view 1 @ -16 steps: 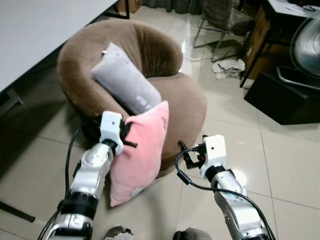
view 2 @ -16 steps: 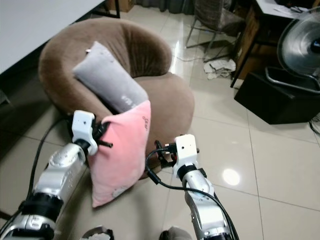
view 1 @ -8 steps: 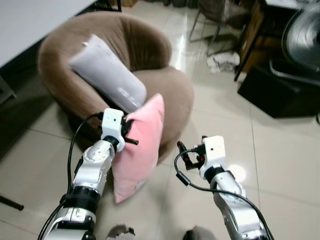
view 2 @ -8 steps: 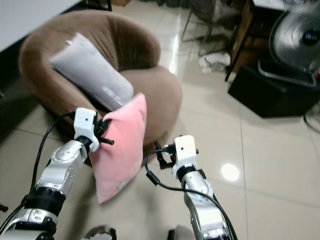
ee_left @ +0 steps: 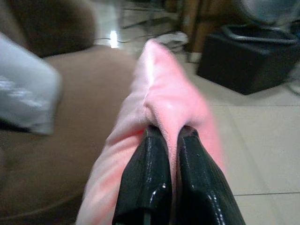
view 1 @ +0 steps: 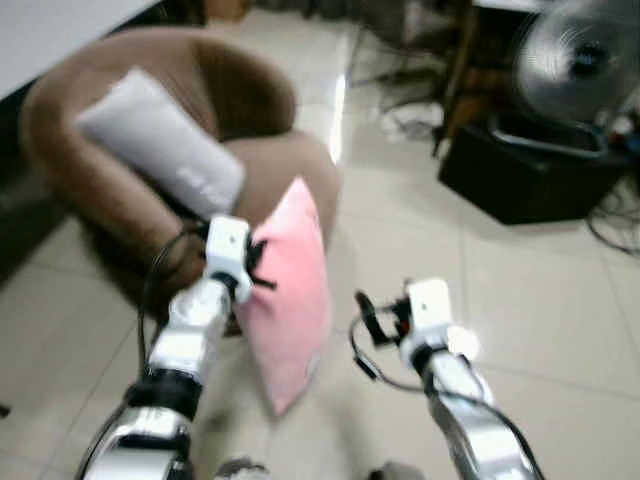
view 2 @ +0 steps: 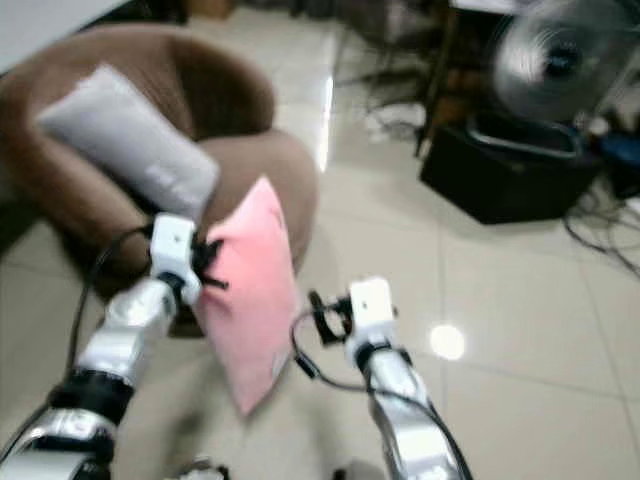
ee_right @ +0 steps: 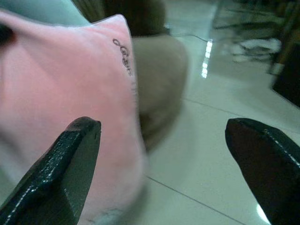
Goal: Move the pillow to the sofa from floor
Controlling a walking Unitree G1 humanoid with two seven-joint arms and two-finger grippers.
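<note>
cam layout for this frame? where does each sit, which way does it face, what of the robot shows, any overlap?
Eye views: head stereo pair, looking down at brown sofa; both arms show.
Left wrist: along left gripper, shut on pink pillow.
Right wrist: along open right gripper, facing pillow and sofa.
Shared: pillow, sofa, grey pillow, tile floor.

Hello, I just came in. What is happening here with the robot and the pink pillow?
The robot is carrying a pink pillow toward the round brown sofa. Its left end effector is pinched shut on a fold of the pillow, which hangs off the floor beside the sofa seat. The right end effector is open, holds nothing and faces the pillow's side. A grey pillow already lies on the sofa. The head views are blurred, so the robot may be moving. A fan stands behind.
</note>
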